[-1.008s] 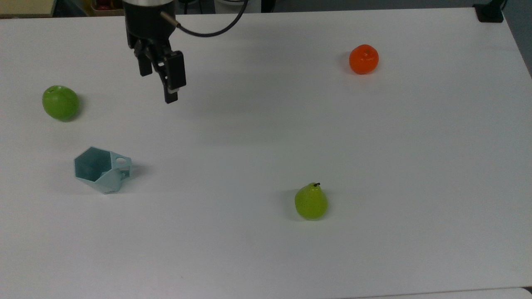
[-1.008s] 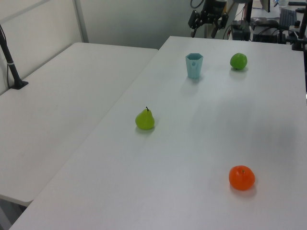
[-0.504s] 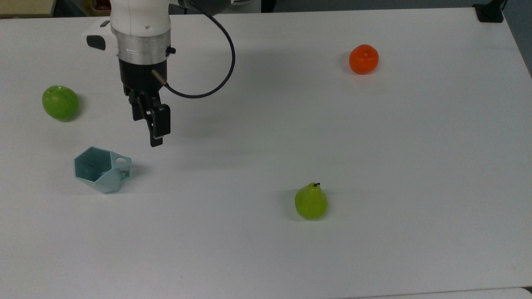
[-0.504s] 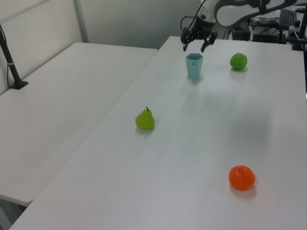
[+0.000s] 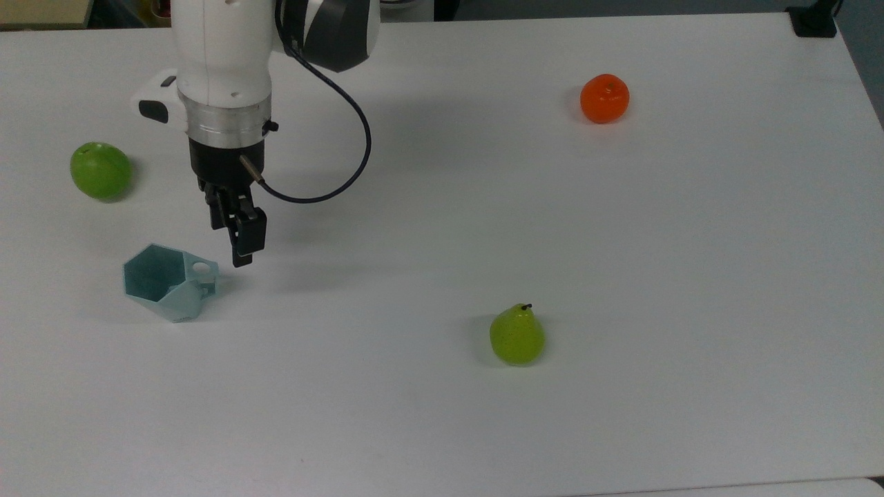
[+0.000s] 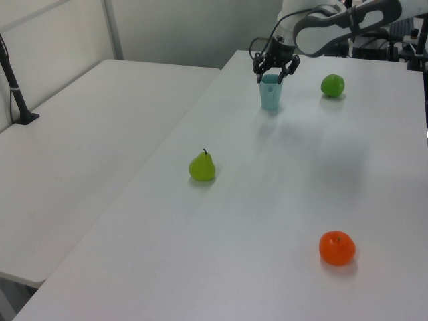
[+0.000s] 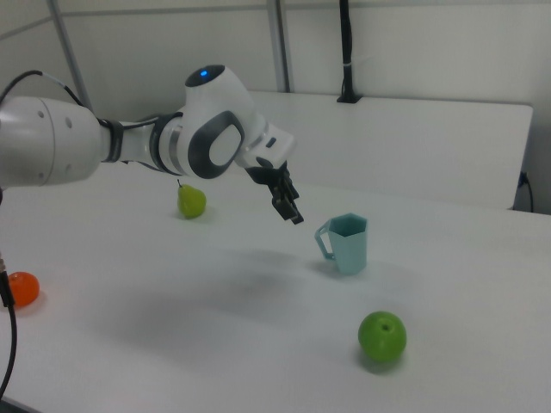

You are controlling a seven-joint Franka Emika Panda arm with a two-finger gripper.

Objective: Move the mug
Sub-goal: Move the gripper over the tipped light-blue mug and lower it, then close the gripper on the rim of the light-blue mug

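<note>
We judge the main risk to be a tip-over: the gripper, fingers spread in the left view and holding nothing, hangs just beside the handle tab of the mug, and a descent that clips the tab or rim could knock so light a cup over or skid it across the table. The mug stands upright toward the top view's left, below the green apple, well apart from the pear and orange. It looks pale blue-grey and faceted, with a hexagonal rim, tapering body and a round hole in the tab.

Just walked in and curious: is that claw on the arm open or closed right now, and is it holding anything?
Claw: open and holding nothing, its two fingers spread just above the mug.
</note>
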